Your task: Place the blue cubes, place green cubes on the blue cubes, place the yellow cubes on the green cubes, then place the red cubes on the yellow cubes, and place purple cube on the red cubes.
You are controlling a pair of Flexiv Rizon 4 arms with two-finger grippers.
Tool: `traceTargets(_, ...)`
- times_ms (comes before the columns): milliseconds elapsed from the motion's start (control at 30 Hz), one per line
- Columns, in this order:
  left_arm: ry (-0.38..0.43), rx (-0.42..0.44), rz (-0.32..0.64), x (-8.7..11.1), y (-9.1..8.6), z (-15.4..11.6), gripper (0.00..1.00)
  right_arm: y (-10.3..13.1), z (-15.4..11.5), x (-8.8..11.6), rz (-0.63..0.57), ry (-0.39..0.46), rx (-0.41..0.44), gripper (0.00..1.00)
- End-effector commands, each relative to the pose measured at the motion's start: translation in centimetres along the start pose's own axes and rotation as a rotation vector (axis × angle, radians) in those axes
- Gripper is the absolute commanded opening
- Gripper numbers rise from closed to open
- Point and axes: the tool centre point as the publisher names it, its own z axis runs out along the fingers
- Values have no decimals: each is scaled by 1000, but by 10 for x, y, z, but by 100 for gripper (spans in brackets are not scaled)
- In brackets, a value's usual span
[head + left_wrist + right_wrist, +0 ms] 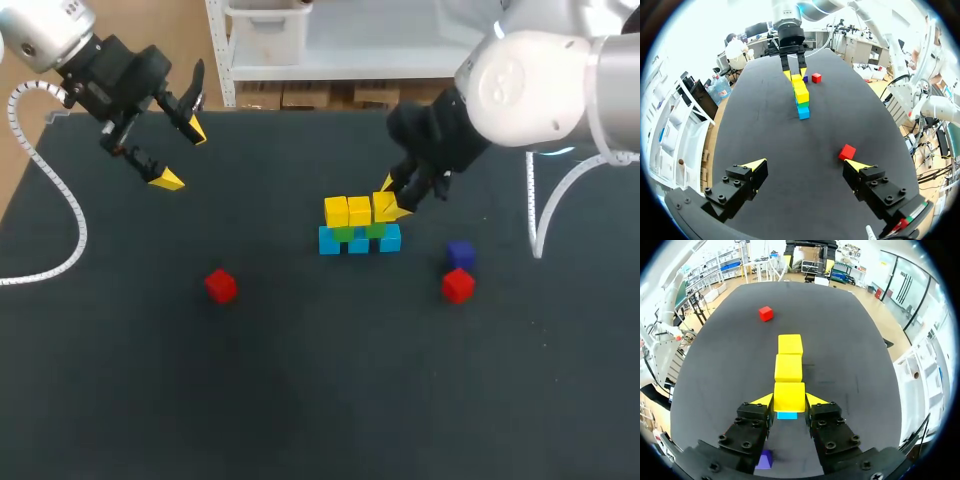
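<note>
Black table (300, 390): right tool (789, 400) grips the end yellow cube (789, 395), left tool (806, 164) hangs open.

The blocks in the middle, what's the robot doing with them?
It is building a little wall. The right hand grips the end yellow cube, the last of three sitting on the green cubes, which sit on the blue cubes. The left hand is open and empty, off to the side. Two red cubes and the purple cube lie on the table, not yet stacked.
</note>
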Motion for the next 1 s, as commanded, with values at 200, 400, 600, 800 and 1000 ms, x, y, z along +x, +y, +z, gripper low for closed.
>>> traceTargets(200,1,5,2,1,2,-1,100,-1,2,-1,-2,-1,1,0)
traceTargets(400,1,5,2,1,2,-1,100,-1,3,-3,-1,0,1,0)
traceTargets(600,1,5,2,1,2,-1,100,-1,5,-3,2,0,0,0)
traceTargets(800,1,5,2,1,2,-1,100,-1,6,-2,3,0,-2,0)
traceTargets(1000,1,5,2,1,2,-1,100,-1,7,-2,4,-1,-3,3)
